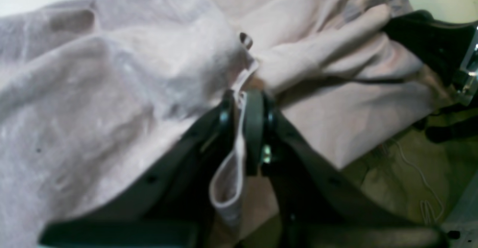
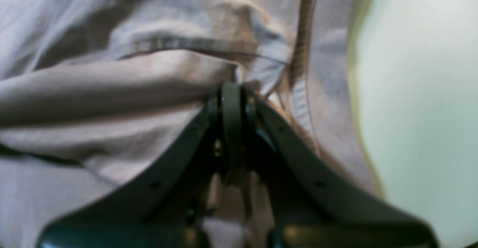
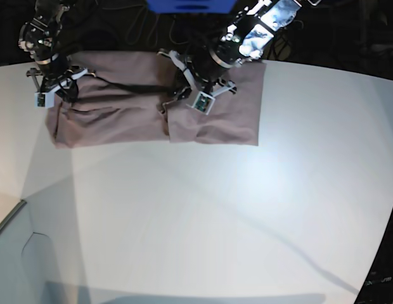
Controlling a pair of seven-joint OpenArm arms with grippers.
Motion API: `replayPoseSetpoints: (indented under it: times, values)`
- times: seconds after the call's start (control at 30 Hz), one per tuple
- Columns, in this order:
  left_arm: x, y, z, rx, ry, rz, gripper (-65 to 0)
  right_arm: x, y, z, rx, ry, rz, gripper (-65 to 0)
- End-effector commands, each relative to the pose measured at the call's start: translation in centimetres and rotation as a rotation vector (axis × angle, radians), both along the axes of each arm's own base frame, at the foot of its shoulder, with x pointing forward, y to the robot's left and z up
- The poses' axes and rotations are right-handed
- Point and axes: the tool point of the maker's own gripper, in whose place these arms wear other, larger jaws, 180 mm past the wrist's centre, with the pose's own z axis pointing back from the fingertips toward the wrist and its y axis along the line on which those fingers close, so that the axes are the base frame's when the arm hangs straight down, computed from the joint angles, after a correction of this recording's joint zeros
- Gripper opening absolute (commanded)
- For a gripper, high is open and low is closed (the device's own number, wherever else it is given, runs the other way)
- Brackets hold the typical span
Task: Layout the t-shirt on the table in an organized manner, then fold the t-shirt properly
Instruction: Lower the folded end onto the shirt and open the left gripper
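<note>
The white counter (image 3: 203, 228) fills most of the base view and is bare except along its far edge, where the t-shirt (image 3: 120, 120) lies as a wide, low band, rumpled and partly doubled over on itself, with a flatter panel at one end. It is on the counter but not yet spread out: no sleeve or collar outline reads cleanly from above, and ridges of bunched cloth run between the two arms. By my reckoning the layout step is only partway done, and the folding proper has not begun. The left gripper (image 1: 242, 102) sits over the middle of the garment; its jaws are nearly closed and pinch a thin hemmed edge of the fabric, a loop of which hangs down between them. The right gripper (image 2: 232, 91) is at the other end of the shirt, its jaws pressed fully together at a fold beside a ribbed strip that is probably the collar; cloth seems caught there, though blur makes that uncertain. What remains is pulling the cloth flat, squaring it, then folding.
</note>
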Motion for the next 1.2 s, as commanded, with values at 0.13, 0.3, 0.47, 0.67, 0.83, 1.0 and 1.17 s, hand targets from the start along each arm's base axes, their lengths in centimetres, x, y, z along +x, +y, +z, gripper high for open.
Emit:
replayPoseSetpoints:
  times: [0.13,0.3,0.47,0.67,0.83,1.0,1.17]
  values:
    - [0.6,-0.5,1.1,-0.028,-0.034,-0.001,-64.5,-0.4,0.2,-0.2,-0.001,0.021,0.019,-65.0]
    - [0.8,-0.3,-0.1,-0.006,-0.014,0.000,-64.5,-0.3,0.2,-0.1,-0.002,0.020,0.019,-65.0]
    - [0.7,-0.2,-0.5,0.002,-0.007,-0.001,-64.5,-0.4,0.2,-0.2,-0.001,0.021,0.019,-65.0]
    - [0.7,-0.3,-0.4,0.000,-0.010,-0.001,-64.5,-0.4,0.2,-0.2,-0.001,0.021,0.019,-65.0]
    - [0.7,-0.2,-0.4,0.001,-0.008,-0.001,-64.5,-0.4,0.2,-0.2,-0.001,0.021,0.019,-65.0]
    - [0.7,-0.2,-0.5,0.002,-0.007,-0.001,-64.5,-0.4,0.2,-0.2,-0.001,0.021,0.019,-65.0]
    - [0.7,-0.2,-0.5,0.002,-0.007,-0.001,-64.5,-0.4,0.2,-0.2,-0.001,0.021,0.019,-65.0]
